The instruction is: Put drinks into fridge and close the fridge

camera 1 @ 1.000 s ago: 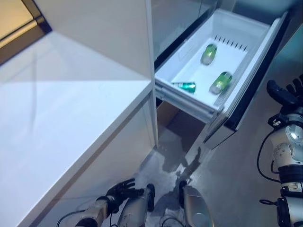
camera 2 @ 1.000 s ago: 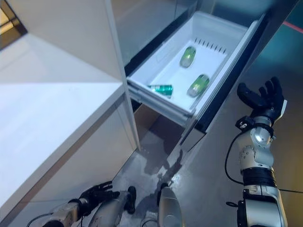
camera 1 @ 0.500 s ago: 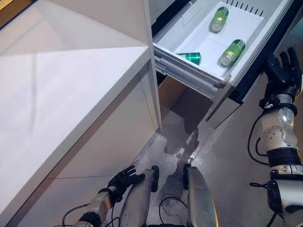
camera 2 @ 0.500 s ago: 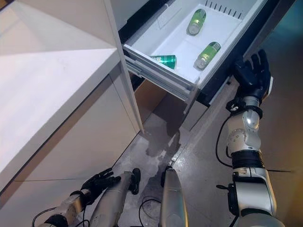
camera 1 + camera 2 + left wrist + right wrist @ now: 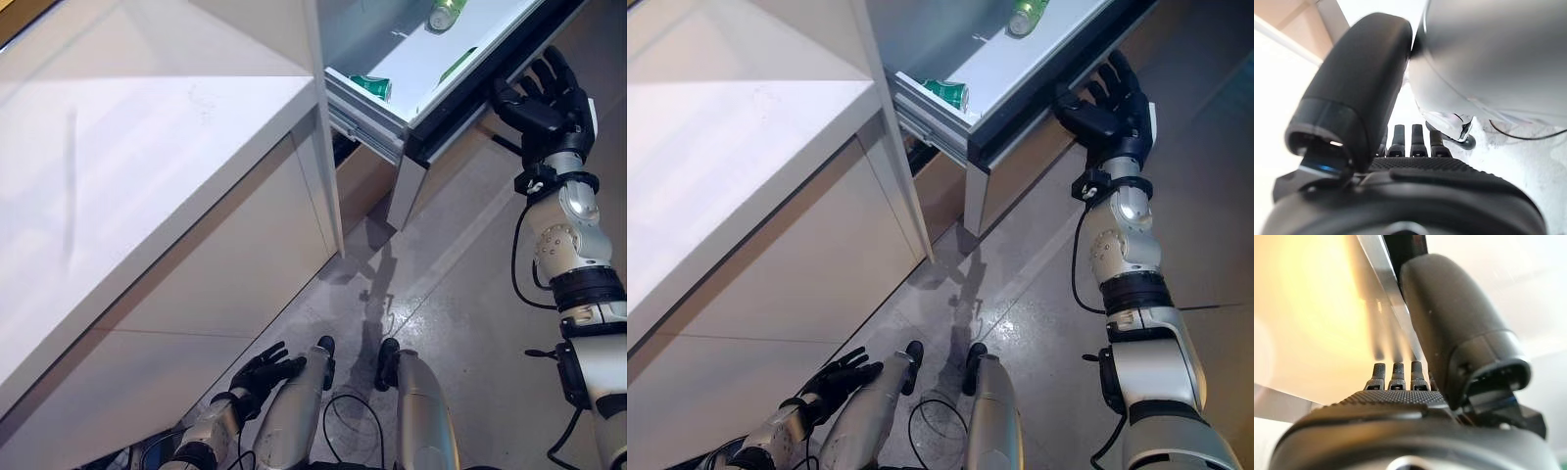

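bare floor (image 5: 1038,294) beside fridge drawer (image 5: 1019,103), right hand (image 5: 1107,108) flat against its front edge

Fridge drawer (image 5: 1038,69) pulled out, white inside; 3 green cans (image 5: 945,92) seen lying on their sides in it, well apart. White worktop (image 5: 118,176) beside it, left.

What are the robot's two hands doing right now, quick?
Left hand: open, fingers relaxed, holding nothing, beside the left leg.
Right hand: open, fingers straight, at the dark front of the fridge drawer.
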You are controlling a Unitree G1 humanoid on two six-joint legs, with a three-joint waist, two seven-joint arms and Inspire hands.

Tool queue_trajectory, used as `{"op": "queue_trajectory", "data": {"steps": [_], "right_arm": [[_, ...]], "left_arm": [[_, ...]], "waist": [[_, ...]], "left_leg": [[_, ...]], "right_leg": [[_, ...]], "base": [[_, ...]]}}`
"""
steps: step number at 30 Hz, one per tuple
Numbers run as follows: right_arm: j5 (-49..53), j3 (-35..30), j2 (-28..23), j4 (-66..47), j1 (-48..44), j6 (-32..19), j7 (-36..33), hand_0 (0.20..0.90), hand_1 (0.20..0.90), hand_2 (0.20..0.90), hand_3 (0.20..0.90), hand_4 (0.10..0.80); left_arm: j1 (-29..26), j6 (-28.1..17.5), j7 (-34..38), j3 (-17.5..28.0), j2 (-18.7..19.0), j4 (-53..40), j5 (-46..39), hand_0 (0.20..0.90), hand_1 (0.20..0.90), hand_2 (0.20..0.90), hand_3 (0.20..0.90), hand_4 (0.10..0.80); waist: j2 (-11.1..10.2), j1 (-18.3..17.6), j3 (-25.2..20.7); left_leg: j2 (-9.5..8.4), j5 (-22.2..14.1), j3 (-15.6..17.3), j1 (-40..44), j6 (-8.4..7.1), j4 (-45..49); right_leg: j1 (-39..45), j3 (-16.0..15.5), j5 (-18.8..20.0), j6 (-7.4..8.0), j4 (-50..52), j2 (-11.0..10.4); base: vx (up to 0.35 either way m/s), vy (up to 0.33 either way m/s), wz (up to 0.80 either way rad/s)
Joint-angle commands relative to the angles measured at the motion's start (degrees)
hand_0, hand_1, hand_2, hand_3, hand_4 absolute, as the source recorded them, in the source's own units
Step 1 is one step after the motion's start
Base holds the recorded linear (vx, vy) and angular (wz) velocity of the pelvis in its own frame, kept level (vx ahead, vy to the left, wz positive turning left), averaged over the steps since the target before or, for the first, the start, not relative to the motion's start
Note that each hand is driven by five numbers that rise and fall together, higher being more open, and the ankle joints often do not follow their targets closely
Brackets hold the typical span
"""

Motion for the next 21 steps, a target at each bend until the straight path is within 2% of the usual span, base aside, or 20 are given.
{"op": "queue_trajectory", "data": {"steps": [1, 6, 14, 17, 18, 21], "right_arm": [[-1.9, 5.0, 0.4, -3.2, -14.0, -2.8, 9.1, 0.900, 0.900, 0.900, 0.900, 0.800], [-4.4, 7.2, 1.2, -0.6, -16.1, -1.8, 8.5, 0.900, 0.900, 0.900, 0.900, 0.800], [-5.5, 8.0, 1.8, 1.3, -16.6, -1.1, 6.7, 0.900, 0.900, 0.900, 0.900, 0.800], [-6.0, 7.0, 1.6, 1.3, -15.2, -2.8, 4.1, 0.900, 0.900, 0.900, 0.900, 0.800], [-8.4, 6.2, 1.5, 0.4, -13.8, -4.7, 2.3, 0.900, 0.900, 0.900, 0.900, 0.800], [-13.8, 5.1, 1.1, -5.5, -9.0, -6.2, -1.6, 0.900, 0.900, 0.900, 0.900, 0.800]], "left_arm": [[4.3, -1.0, -0.4, -2.0, 5.4, -1.5, 0.8, 0.900, 0.900, 0.900, 0.900, 0.800], [5.0, -0.2, -0.6, -2.1, 6.1, -0.5, 3.7, 0.900, 0.900, 0.900, 0.900, 0.800], [5.7, 0.2, -2.0, -2.9, 6.6, 0.7, 6.3, 0.900, 0.900, 0.900, 0.900, 0.800], [6.2, 0.1, -2.5, -3.0, 6.9, 1.2, 7.7, 0.900, 0.900, 0.900, 0.900, 0.800], [6.4, 0.1, -2.8, -2.9, 7.0, 1.5, 8.6, 0.900, 0.900, 0.900, 0.900, 0.800], [7.0, 0.5, -2.9, -2.2, 7.0, 2.0, 9.7, 0.900, 0.900, 0.900, 0.900, 0.800]], "waist": [[-2.2, 5.5, -2.7], [-2.7, 7.6, -3.5], [-3.4, 8.4, -5.1], [-4.0, 8.0, -5.8], [-4.5, 7.4, -6.2], [-5.7, 5.5, -7.6]], "left_leg": [[-1.70, -0.2, 3.3, 3.3, 4.87, -1.1], [-2.13, -0.3, 1.5, 5.9, 4.85, -2.5], [-2.13, -0.3, 0.5, 9.9, 4.80, -5.5], [-1.61, -0.4, 0.9, 11.6, 4.84, -7.0], [-1.32, -0.3, 1.2, 12.5, 4.87, -7.9], [-0.50, 0.7, 2.1, 14.7, 4.77, -11.0]], "right_leg": [[5.0, 2.9, -0.4, -0.23, 0.7, 0.3], [9.0, 1.1, -0.4, 0.06, -1.2, -1.1], [14.0, 0.6, 0.7, 0.97, -5.9, -1.7], [15.8, 1.1, 1.6, 1.54, -8.3, -1.6], [16.6, 1.4, 2.2, 1.85, -9.8, -1.4], [18.2, 2.8, 4.3, 2.67, -14.4, -0.5]], "base": [[0.087, -0.034, 0.41], [0.125, -0.028, 0.27], [0.114, -0.004, 0.19], [0.074, -0.023, 0.04], [0.057, -0.034, 0.01], [0.045, -0.043, -0.07]]}}
